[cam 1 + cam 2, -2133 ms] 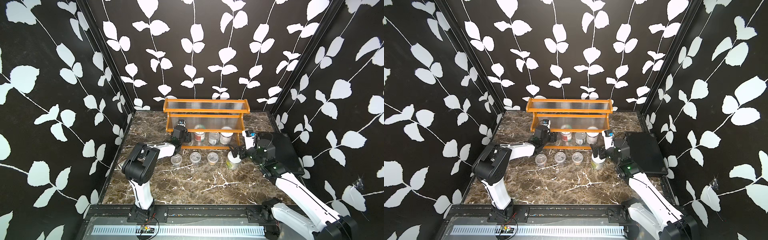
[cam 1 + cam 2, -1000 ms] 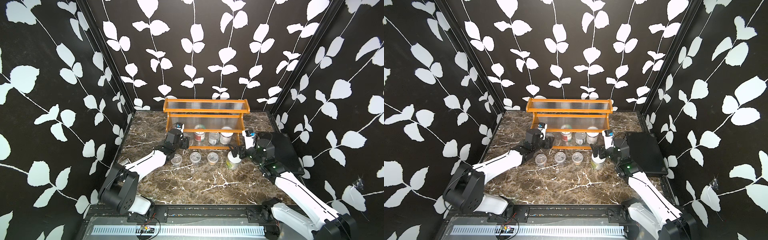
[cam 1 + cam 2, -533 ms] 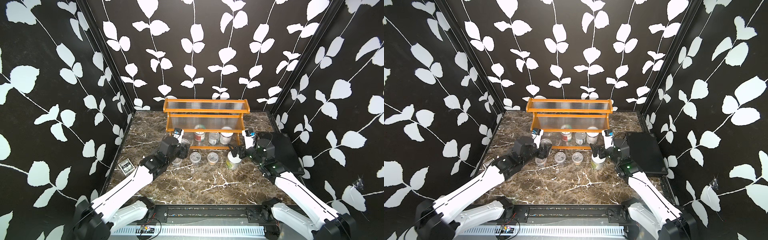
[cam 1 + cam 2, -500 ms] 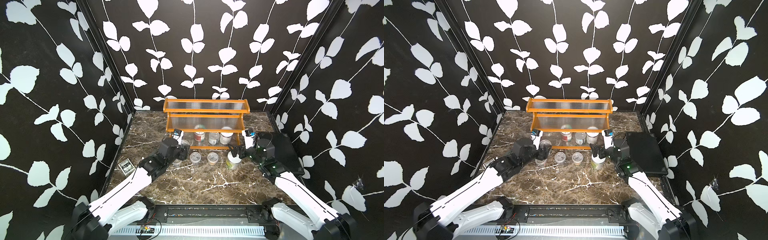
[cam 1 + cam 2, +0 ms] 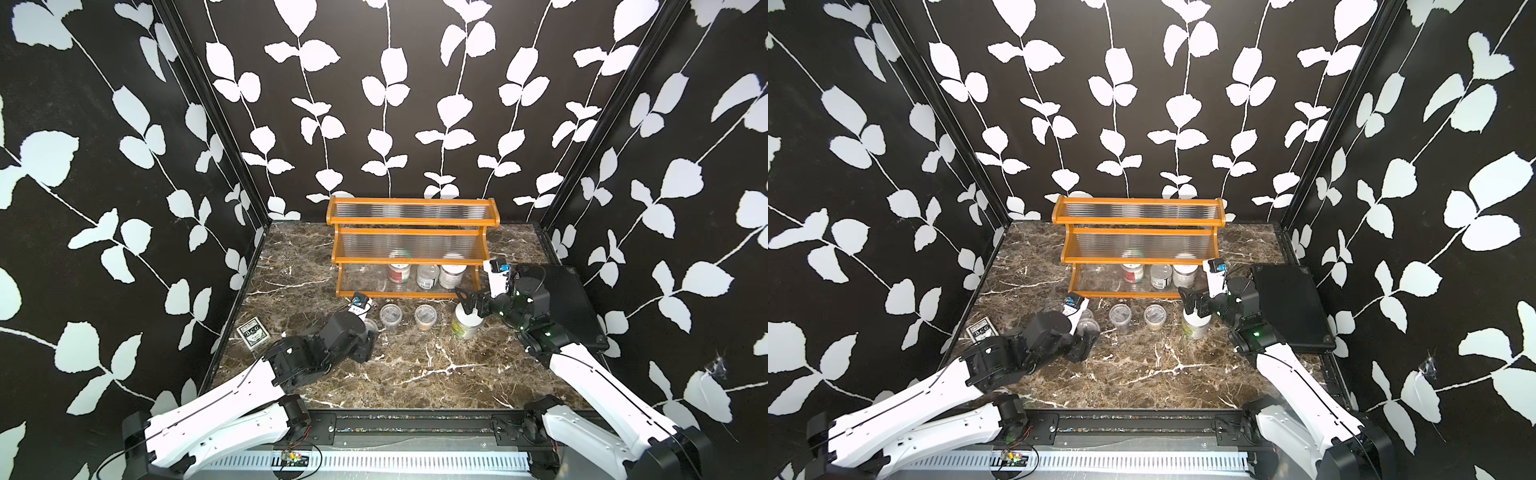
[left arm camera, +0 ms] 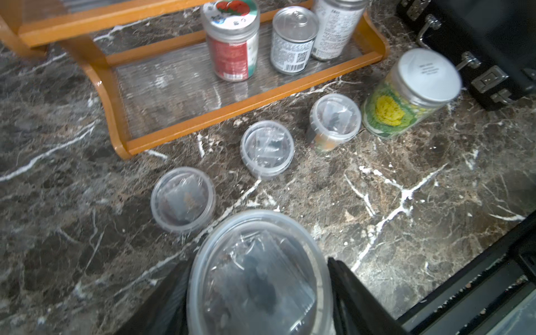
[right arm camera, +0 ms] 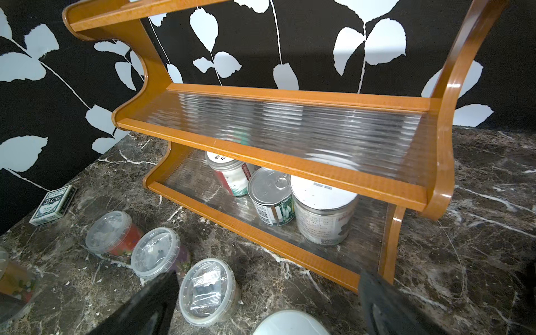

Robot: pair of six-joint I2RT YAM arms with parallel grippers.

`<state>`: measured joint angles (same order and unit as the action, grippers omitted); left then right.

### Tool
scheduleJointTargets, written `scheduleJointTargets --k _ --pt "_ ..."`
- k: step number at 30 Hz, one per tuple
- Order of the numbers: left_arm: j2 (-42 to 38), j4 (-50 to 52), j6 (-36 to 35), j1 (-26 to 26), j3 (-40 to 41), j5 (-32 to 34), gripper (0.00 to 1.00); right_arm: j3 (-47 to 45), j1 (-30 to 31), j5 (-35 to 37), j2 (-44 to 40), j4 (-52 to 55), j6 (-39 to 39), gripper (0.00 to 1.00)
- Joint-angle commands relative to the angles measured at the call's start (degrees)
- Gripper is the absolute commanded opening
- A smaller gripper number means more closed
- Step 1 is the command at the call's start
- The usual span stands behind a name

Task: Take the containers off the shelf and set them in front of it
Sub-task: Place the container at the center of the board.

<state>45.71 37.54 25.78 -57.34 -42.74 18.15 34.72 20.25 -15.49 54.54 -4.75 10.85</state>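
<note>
The left gripper (image 6: 259, 304) grips a clear cup (image 6: 252, 261) beside three cups (image 6: 182, 200) set down — next, lower and release; the right gripper (image 7: 265, 307) gapes wide above a jar (image 7: 287, 323) — the shelf (image 5: 409, 231) holds three more.

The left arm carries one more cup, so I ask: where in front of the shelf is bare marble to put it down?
Free: the marble between the card box and the row of clear cups, and the wide strip nearer the robot. Crowded: from that row to the green-labelled jar and black case.
</note>
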Motion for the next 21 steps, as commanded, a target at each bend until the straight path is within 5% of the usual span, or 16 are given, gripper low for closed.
scheduleJointTargets --k 1,13,21 --pt "-1.0 2.2 4.4 -0.2 4.1 0.9 0.67 -1.9 -0.2 -1.1 0.1 -3.0 0.7 1.00" --pt "-3.2 -12.0 6.4 -0.3 16.8 -0.6 0.69 -2.2 -0.3 -0.6 -0.5 -2.5 0.1 1.00" --pt "-5.4 -7.4 5.5 -0.3 18.5 4.2 0.68 -2.6 -0.3 -0.3 -0.8 -2.6 0.0 1.00"
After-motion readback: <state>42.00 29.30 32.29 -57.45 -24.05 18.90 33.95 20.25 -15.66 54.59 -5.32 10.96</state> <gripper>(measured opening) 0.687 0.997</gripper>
